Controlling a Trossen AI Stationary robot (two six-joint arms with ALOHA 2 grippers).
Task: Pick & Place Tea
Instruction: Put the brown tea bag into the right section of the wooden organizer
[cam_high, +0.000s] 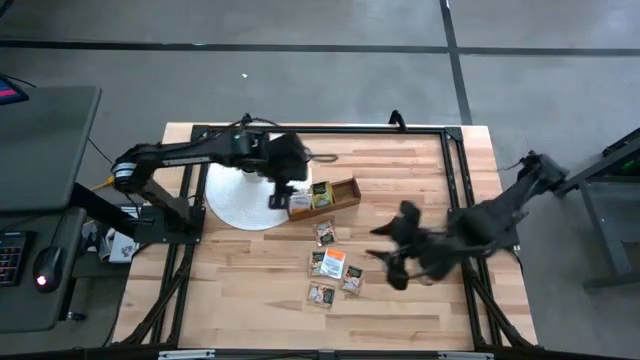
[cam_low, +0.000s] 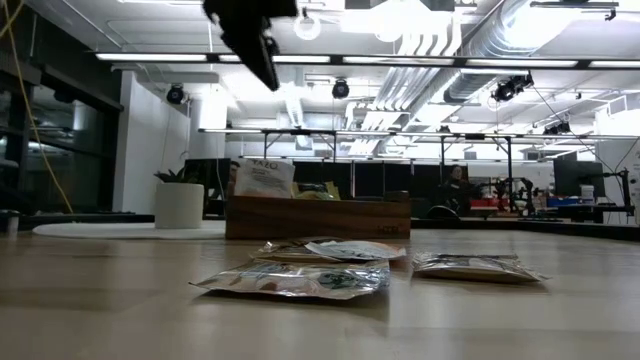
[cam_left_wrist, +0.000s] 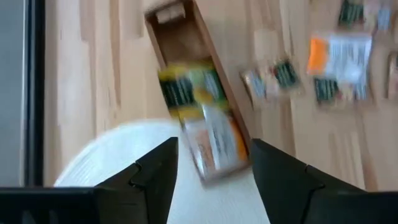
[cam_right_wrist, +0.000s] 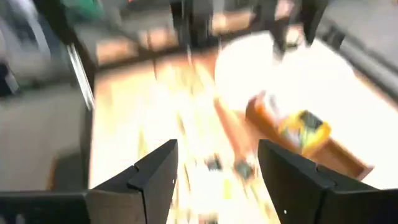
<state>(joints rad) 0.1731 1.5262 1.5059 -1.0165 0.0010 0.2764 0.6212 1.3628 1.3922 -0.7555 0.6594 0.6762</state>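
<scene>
- the surface is a pale wooden table (cam_high: 240, 290) with a dark frame around it; the low view looks across it into a large hall with strip lights.
- left gripper (cam_high: 281, 192) sits above the seam where one white round disc (cam_high: 235, 200) meets one brown box (cam_high: 325, 196); its fingers (cam_left_wrist: 155, 177) stand well apart with nothing between them.
- directly beyond those fingers, the near end of the box holds an orange-and-white sachet (cam_left_wrist: 214, 140) and a green-and-yellow sachet (cam_left_wrist: 186, 87); the far compartment (cam_left_wrist: 180, 40) looks bare.
- in the low view one sachet (cam_low: 263, 177) sticks up tilted above the box wall.
- loose tea on the table, between the two grippers: one single sachet (cam_high: 326, 233) just past the box, then a cluster of about three (cam_high: 334, 263), then one more (cam_high: 321, 295) nearest the table's front edge; roughly five in all, overlaps make the count unsure.
- right gripper (cam_high: 398, 268) hangs just to the right of the cluster, fingers (cam_right_wrist: 155, 177) spread wide and holding nothing.
</scene>
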